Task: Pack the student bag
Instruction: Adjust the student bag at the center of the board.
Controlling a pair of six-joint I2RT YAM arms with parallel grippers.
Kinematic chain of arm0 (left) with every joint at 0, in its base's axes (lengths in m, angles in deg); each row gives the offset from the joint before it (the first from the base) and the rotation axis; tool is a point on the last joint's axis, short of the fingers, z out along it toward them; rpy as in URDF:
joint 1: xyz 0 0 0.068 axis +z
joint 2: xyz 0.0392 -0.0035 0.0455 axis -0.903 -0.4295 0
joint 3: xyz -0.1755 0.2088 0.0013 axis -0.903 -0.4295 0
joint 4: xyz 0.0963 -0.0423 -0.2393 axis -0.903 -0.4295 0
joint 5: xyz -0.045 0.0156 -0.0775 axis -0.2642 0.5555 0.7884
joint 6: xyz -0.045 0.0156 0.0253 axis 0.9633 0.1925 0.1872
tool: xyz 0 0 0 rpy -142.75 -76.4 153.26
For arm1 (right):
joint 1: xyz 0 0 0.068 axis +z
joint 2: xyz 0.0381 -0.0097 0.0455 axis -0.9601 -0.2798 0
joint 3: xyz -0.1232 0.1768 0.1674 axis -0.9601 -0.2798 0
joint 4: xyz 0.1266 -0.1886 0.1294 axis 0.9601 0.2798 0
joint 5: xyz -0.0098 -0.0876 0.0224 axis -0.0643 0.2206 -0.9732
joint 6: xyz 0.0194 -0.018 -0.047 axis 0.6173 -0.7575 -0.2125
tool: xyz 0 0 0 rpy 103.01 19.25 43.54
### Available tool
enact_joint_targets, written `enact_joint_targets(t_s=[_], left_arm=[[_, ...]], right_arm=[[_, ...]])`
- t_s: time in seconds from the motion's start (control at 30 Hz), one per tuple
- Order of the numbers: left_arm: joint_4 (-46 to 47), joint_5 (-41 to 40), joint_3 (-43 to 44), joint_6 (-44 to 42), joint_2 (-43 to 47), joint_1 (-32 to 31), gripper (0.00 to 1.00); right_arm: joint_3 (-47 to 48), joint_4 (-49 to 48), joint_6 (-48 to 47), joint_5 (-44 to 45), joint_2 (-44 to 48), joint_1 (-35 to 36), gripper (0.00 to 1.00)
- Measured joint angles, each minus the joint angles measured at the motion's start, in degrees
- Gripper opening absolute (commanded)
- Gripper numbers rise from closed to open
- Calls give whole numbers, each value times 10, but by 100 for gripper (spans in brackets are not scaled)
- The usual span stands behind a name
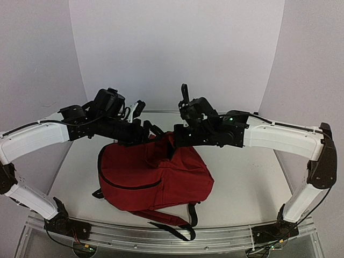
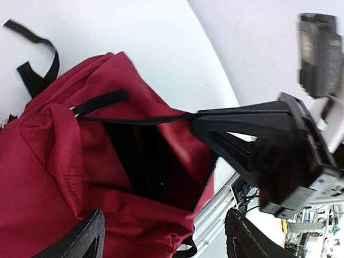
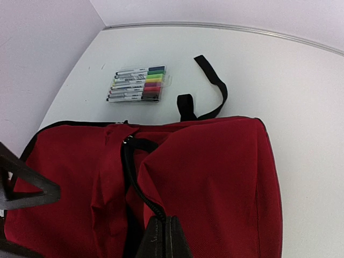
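The student bag (image 1: 156,177), a red backpack with black straps, lies in the middle of the table with its main zipper open. Its dark inside shows in the left wrist view (image 2: 140,161). My right gripper (image 3: 164,239) is shut on the bag's zipper edge (image 3: 148,199) and holds the opening up at the bag's far side (image 1: 173,141). It also shows in the left wrist view (image 2: 215,126). My left gripper (image 2: 166,239) is wide open and empty, hovering over the opening (image 1: 153,130).
A clear pack of coloured markers (image 3: 137,83) lies on the table beyond the bag, beside a loose black strap (image 3: 212,94). A metal rail (image 1: 161,236) runs along the table's near edge. White walls enclose the back and sides.
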Motion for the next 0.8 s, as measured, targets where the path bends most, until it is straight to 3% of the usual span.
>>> enact_joint_targets(t_s=[0.2,0.53,0.8], left_arm=[[-32,8,13,-47,2,21,78],[-36,63,8,-48,21,238,83],[57,149,-101,-14,-15,379,82]], right_arm=[[0,1,0,10,0,-2,0],[-43,6,10,49,11,-6,0],[-98,22,20,51,77,-68,0]])
